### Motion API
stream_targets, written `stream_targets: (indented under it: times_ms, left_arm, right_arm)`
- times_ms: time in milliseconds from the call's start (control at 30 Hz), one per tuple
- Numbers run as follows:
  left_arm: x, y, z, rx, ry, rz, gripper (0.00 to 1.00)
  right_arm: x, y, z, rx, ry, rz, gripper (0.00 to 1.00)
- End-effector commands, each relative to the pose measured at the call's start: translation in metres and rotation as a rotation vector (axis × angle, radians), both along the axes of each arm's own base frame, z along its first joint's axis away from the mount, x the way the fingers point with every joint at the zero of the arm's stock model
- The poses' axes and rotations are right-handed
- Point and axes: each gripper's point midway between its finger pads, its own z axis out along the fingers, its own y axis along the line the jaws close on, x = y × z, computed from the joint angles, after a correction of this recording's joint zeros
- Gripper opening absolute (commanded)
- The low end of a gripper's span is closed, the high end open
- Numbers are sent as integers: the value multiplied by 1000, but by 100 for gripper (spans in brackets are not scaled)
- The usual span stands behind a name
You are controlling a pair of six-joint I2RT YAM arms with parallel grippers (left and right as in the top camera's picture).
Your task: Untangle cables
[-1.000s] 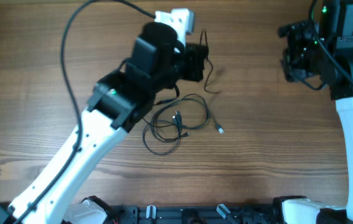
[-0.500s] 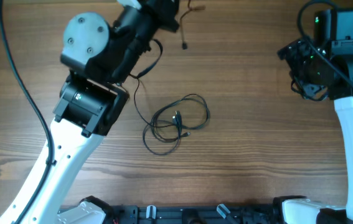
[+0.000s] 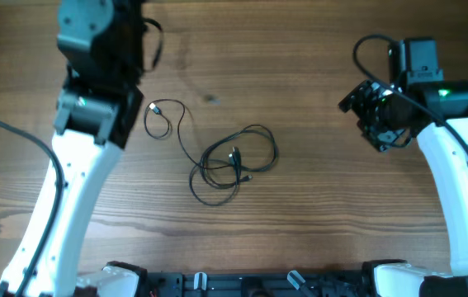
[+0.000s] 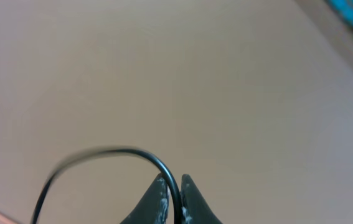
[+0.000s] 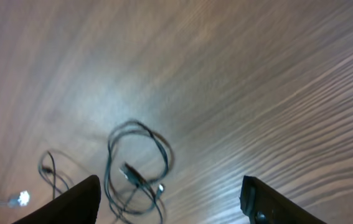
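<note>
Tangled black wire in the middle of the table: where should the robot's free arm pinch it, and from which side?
Probably the wide outer loop on the right edge of the thin black tangled wire bundle, coming down from above on the right. There the wire arcs clear of the crossings and plug ends in the middle, and the right arm's open jaws are on that side.

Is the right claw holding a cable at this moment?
No, the right claw is open and empty, while the cables lie on the table, apart from it.
</note>
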Motion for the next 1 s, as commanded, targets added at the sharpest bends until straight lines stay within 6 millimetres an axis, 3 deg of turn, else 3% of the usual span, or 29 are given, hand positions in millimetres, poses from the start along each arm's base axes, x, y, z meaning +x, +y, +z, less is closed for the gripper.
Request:
stream_targets:
  times_ms: [0, 200, 400, 600, 733, 867, 967]
  left_arm:
    - [32, 12, -15, 23, 0, -45, 4]
    - [65, 4, -33, 25, -33, -98, 4]
    - [91, -5, -52, 24, -68, -130, 4]
    - [112, -4, -85, 34, -17, -120, 4]
    - [132, 31, -114, 83, 23, -38, 4]
    - [147, 95, -149, 115, 87, 81, 4]
    - [153, 158, -185, 114, 150, 181, 4]
  right_arm:
    - [-7, 13, -11, 55, 28, 66, 73]
    - [-10, 15, -15, 29, 25, 143, 73]
    - [-13, 32, -14, 29, 19, 194, 73]
    - [-15, 44, -15, -17, 7, 246, 73]
    - [-17, 51, -16, -54, 3, 279, 73]
    - [-21, 61, -16, -54, 3, 314, 73]
    - [-24, 69, -16, -54, 2, 339, 74]
